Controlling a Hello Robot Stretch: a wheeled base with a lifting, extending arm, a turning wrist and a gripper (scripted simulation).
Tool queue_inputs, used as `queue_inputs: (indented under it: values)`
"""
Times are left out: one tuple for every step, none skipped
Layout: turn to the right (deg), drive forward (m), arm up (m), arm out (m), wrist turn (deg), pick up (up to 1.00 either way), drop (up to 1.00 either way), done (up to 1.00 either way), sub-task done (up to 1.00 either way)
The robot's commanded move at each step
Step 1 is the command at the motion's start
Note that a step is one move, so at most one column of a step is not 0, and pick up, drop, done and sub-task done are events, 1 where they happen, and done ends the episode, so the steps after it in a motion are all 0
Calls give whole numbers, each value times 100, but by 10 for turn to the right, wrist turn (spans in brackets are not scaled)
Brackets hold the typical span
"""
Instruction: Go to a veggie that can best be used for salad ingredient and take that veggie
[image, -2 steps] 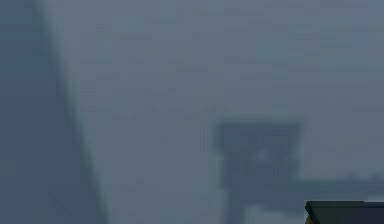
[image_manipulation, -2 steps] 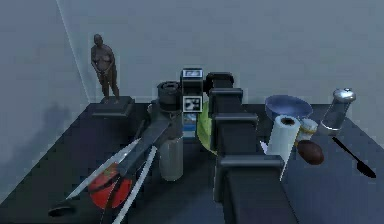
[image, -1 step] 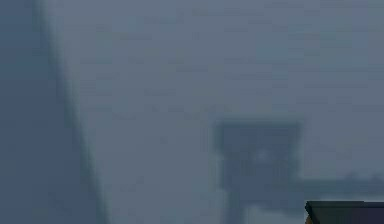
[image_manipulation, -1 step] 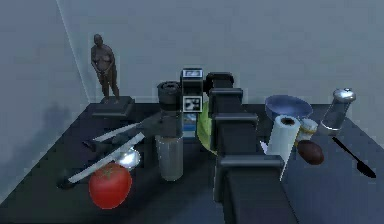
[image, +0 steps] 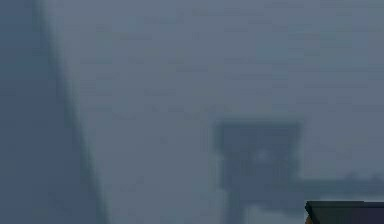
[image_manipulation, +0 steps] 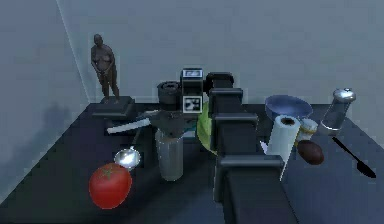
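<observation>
Red tomato (image_manipulation: 110, 186) on dark table (image_manipulation: 55, 165); green lump (image_manipulation: 204, 130) beside arm (image_manipulation: 245, 150).

A dark tabletop (image_manipulation: 60, 165) carried a red tomato (image_manipulation: 110, 186), a grey metal cylinder (image_manipulation: 170, 155) and a white paper roll (image_manipulation: 282, 137). A green leafy thing (image_manipulation: 204, 128) lay near its middle, a brown statue (image_manipulation: 104, 65) at its far corner.

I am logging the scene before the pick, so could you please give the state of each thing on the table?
Red tomato: whole, resting on the table.
Metal bottle: upright.
Paper roll: upright.
Blue bowl: right way up, contents hidden.
Shaker: upright.
Statue: standing.
Green thing: partly hidden by the arm.
Gripper: cannot tell whether it holds anything.
</observation>
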Motion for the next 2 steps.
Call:
queue_inputs:
  values:
    - [0, 0, 0, 0, 450, 0, 0, 0, 0]
    - [0, 0, 0, 0, 330, 0, 0, 0, 0]
